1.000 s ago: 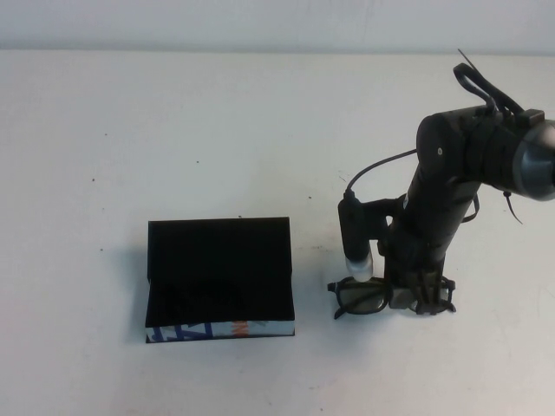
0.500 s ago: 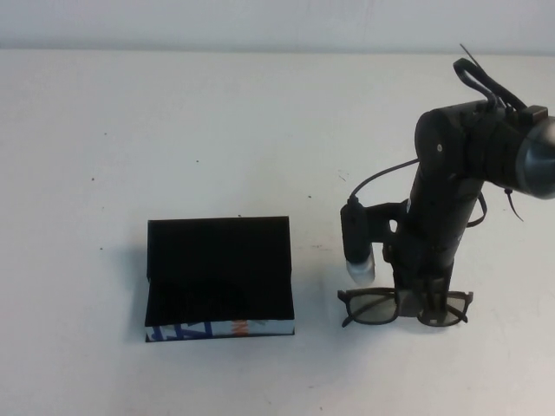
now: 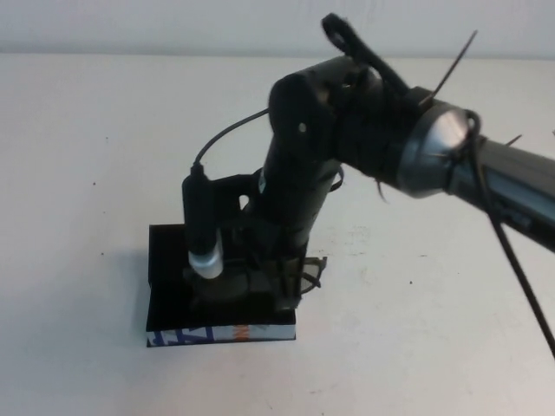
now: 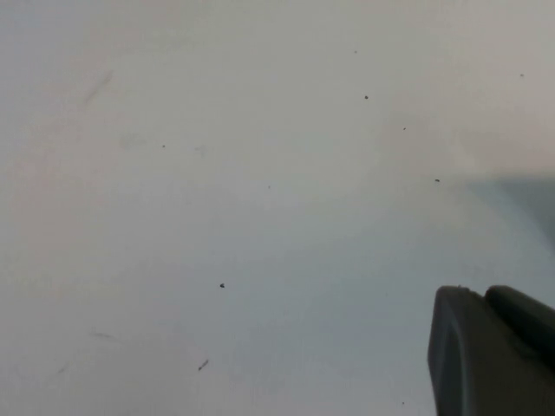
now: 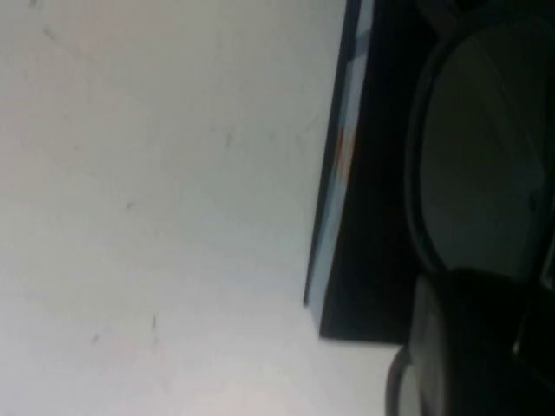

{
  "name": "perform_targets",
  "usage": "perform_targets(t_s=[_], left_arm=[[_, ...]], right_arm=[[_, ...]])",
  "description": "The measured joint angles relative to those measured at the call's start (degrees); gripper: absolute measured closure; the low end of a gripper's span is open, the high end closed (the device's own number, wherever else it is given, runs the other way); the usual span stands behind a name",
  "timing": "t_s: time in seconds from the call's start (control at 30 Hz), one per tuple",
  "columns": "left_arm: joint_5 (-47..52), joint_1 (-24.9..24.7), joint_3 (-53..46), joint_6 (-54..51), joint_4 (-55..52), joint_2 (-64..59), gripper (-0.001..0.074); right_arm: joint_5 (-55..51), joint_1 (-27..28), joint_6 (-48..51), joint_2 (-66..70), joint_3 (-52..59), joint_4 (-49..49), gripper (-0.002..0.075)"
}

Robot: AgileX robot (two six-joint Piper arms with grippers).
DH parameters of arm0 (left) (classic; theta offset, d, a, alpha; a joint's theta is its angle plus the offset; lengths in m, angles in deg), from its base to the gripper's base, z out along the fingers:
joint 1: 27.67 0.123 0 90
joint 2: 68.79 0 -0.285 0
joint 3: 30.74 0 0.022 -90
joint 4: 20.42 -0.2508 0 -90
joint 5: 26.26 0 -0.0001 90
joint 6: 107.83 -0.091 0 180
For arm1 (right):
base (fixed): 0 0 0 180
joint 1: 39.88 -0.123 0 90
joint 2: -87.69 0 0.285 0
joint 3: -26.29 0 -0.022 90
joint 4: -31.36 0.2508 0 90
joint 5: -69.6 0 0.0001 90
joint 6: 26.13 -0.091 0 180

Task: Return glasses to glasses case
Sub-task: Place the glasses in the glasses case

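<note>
The black glasses case [image 3: 166, 260] lies open at the table's front left, its blue, white and orange front side [image 3: 221, 332] facing me. My right gripper [image 3: 270, 290] hangs over the case's right part, shut on the dark-rimmed glasses [image 3: 227, 286], which it holds well above the lining. One temple sticks out past the case's right edge. In the right wrist view one lens of the glasses [image 5: 477, 173] sits over the case [image 5: 373, 217], with the gripper [image 5: 486, 299] beside it. My left gripper [image 4: 490, 351] shows only in the left wrist view, over bare table.
The white table [image 3: 104, 130] spreads all round the case. The right arm with its cable [image 3: 225, 139] and wrist camera [image 3: 201, 230] hides much of the case's inside.
My right arm has carried the glasses leftward from the bare table on the right to over the open case. The case has not moved.
</note>
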Motion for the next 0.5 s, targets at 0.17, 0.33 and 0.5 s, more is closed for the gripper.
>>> perform_targets(t_s=[0.17, 0.33, 0.5], left_arm=[[0.0, 0.0, 0.0, 0.0, 0.0, 0.0, 0.0736], [0.0, 0.0, 0.0, 0.0, 0.0, 0.0, 0.0736], [0.0, 0.0, 0.0, 0.0, 0.0, 0.0, 0.0736]], right_arm=[[0.0, -2.2, -1.7, 7.8, -8.7, 0.4, 0.0673], [0.0, -3.0, -1.8, 11.4, -13.0, 0.4, 0.0673], [-0.1, -3.1, -2.0, 12.6, -13.3, 0.2, 0.0673]])
